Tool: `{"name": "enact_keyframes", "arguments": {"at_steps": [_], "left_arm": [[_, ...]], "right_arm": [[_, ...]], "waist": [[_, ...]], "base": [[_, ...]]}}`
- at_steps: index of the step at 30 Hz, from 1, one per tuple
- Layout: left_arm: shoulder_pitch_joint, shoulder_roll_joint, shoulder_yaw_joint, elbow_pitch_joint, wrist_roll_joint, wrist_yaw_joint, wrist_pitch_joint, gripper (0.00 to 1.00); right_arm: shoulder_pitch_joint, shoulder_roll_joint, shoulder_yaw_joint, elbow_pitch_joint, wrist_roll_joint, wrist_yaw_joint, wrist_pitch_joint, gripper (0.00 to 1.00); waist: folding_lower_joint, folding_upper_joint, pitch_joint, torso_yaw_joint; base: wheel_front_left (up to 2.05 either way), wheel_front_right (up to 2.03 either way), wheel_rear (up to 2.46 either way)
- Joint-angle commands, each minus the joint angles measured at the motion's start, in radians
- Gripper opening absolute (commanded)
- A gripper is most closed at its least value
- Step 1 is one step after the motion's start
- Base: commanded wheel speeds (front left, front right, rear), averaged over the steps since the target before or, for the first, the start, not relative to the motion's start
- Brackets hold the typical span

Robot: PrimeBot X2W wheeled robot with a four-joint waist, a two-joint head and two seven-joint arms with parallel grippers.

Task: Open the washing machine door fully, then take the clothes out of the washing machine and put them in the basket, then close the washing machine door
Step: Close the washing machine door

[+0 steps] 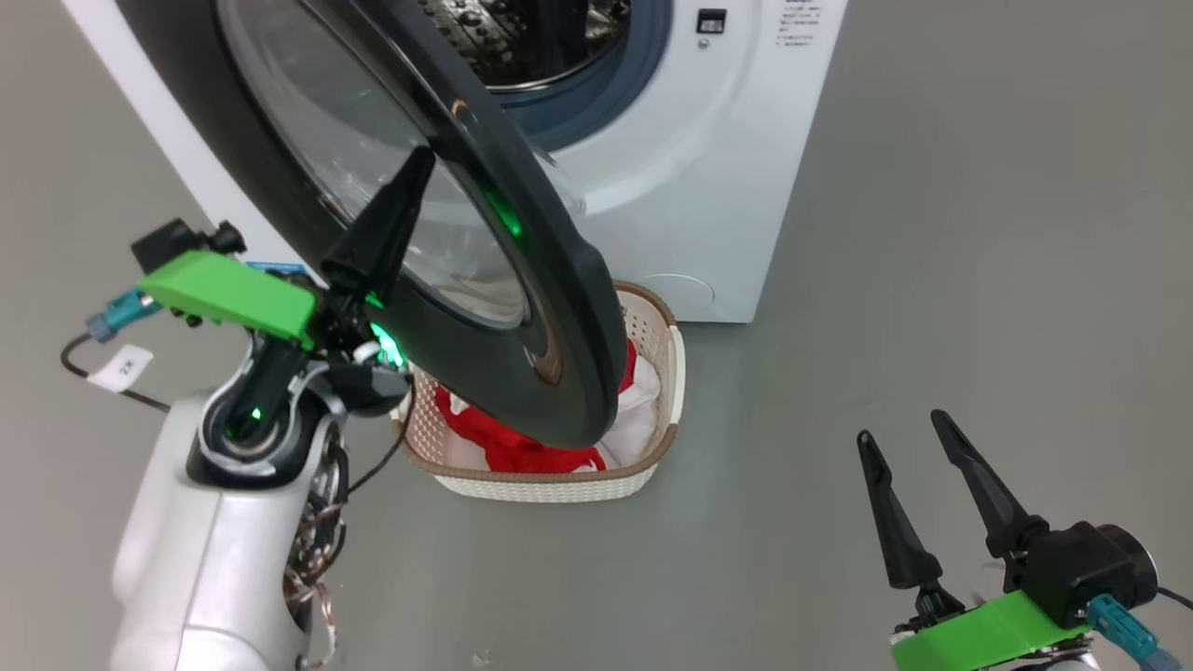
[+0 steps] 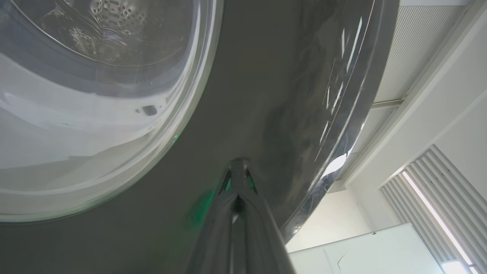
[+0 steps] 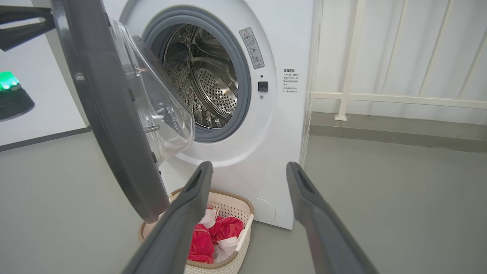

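On the grey floor (image 1: 932, 280), the big white boxy washing machine (image 1: 727, 186) is standing with its round shiny black door (image 1: 559, 308) hanging half open.
The door is standing on edge over the small cream plastic basket (image 1: 550, 485), where red and white clothes (image 1: 503, 447) are lying. The left gripper (image 1: 421, 158) is pointing forward, fingers squeezed together, tips on the door's front. The right gripper (image 1: 902, 427) is hanging low, fingers spread, holding nothing.

The glossy black washing machine door (image 1: 559, 308) stands swung open over the cream basket (image 1: 550, 485), which sits on the floor (image 1: 932, 280) just before the white washing machine (image 1: 690, 186). Red-and-white clothes (image 1: 494, 447) lie heaped inside the basket.
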Motion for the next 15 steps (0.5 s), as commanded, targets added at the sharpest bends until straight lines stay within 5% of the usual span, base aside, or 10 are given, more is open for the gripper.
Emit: {"name": "enact_keyframes", "arguments": {"at_steps": [1,15], "left_arm": [[-0.053,0.019,0.017,-0.013,-0.009,-0.013,-0.016,0.00],[-0.206,0.019,-0.045,0.105,0.004,-0.038,-0.139,0.00]], "right_arm": [[-0.042,-0.009,0.024,-0.027,0.009,0.006,-0.012,1.00],[-0.071,-0.009,0.029,-0.033,0.015,0.006,-0.012,1.00]], "waist": [[0.0000,-0.0001,0.017,-0.022],[0.0000,-0.0001,0.082,-0.087]], "base": [[0.00,0.00,0.00],[0.00,0.00,0.00]]}}
